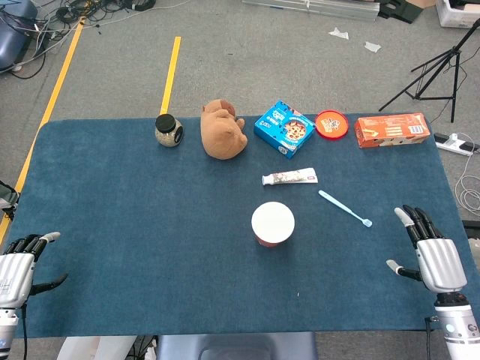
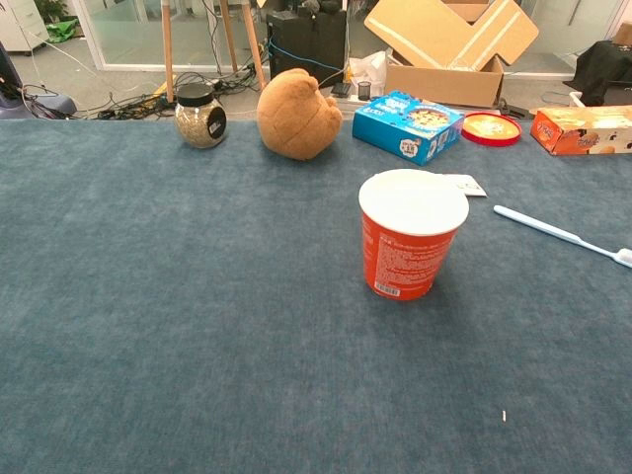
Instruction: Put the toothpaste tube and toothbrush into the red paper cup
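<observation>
We find the red paper cup (image 1: 272,223) standing upright near the middle of the blue table (image 1: 135,225), its mouth facing up; in both views the top reads as flat white, so we cannot tell whether it is open or covered. The toothpaste tube (image 1: 289,178) lies flat at the cup's 12 o'clock, a little toward 1, apart from it and broadside to the robot; the chest view shows only its end behind the cup's rim. The toothbrush (image 1: 345,208) lies at the cup's 2 to 3 o'clock, handle toward the tube and head toward the right hand (image 1: 433,255); we judge that angle convenient for a pick from that side. Nothing is in the cup yet; neither item is touched. The right hand hovers at the table's 4 o'clock corner, fingers spread and empty; the left hand (image 1: 21,262) hovers at the 8 o'clock edge, likewise holding nothing, fingers extended. We take both positions as a parked start, clear of the work. Along the far edge, 11 to 1 o'clock, stand a jar (image 1: 168,130), a plush toy (image 1: 223,130), a blue box (image 1: 283,128), a red lid (image 1: 331,124) and an orange box (image 1: 391,130); they sit well behind the tube, so reach from the near side is unobstructed; bare cloth lies between the right hand and the toothbrush.
</observation>
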Motion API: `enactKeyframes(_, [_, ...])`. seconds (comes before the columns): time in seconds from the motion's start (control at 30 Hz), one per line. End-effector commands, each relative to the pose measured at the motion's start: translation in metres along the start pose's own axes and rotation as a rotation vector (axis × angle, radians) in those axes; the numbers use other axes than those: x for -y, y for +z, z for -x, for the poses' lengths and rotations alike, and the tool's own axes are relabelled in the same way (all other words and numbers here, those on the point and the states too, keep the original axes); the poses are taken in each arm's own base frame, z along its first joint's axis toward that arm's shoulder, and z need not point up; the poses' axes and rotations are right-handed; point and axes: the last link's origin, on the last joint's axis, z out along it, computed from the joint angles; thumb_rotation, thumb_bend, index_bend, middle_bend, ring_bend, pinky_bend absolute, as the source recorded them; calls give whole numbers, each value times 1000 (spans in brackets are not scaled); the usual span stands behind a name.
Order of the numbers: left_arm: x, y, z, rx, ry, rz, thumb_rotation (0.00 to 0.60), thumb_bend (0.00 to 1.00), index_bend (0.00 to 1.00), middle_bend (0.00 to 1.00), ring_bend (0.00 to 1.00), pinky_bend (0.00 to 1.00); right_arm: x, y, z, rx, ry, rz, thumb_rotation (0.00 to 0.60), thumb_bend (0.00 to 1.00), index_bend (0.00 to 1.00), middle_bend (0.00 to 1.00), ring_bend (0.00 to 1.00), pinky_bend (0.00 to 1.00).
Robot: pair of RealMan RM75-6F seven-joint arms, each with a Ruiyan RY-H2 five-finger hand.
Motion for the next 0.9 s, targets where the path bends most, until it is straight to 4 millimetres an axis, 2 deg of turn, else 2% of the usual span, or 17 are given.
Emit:
enactKeyframes(0.03, [-1,0,0,-9,-6,3,600,0,265,332,251,283,0,0,1,4,-1,0,600,3,59,90,73,382])
enactKeyframes(0.5, [2,-2,1,0,-22,-3,600,0,273,341,254,298,4,10,-3,-29,29,-30,600,4,60,97,72,382])
enactKeyframes(0.73, [5,-3,0,1,-28,-17,600,0,274,342,254,301,12,37,-25,-49,-21,-78,600,4,88,99,51,376])
enactKeyframes(0.9, [9,-3,-2,-2,-30,-30,600,0,277,342,254,301,24,71,-39,-7,-61,-122,600,5,106,99,49,376])
